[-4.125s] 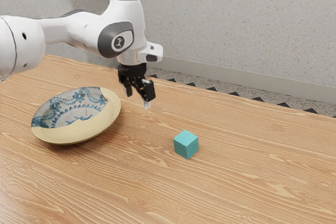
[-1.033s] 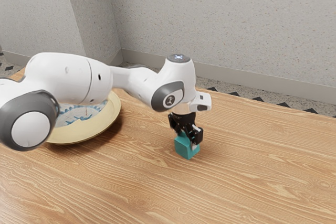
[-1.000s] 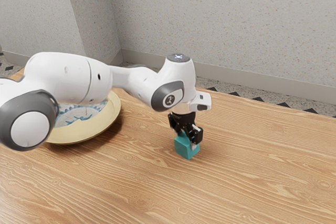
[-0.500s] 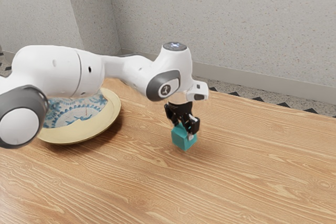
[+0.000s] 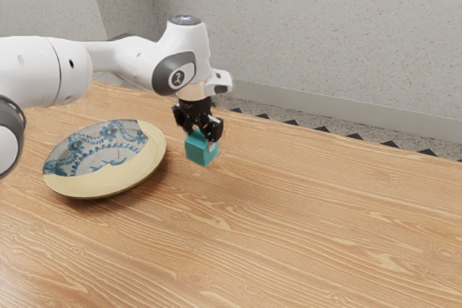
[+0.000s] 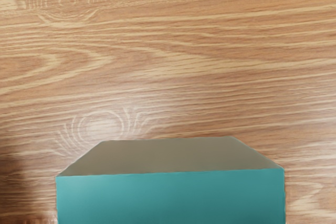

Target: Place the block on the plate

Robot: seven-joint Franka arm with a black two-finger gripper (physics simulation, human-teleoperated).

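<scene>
My black gripper (image 5: 201,139) is shut on the teal block (image 5: 201,150) and holds it up above the table, a short way past the plate's rim toward the exterior view's right. The plate (image 5: 133,176), cream with a blue floral pattern, lies on the table at the exterior view's left, with nothing on it. In the wrist view the block (image 6: 170,198) shows large at the lower edge, its teal face and a shaded side visible, with wood behind it.
The wooden table (image 5: 303,236) extends toward the exterior view's right and front. Behind its far edge stands a speckled wall (image 5: 325,34) with a pale skirting.
The block has left the table in my gripper's hold. Since half a second ago, hand and block have risen and travelled toward the exterior view's left, closer to the plate, which has stayed put.
</scene>
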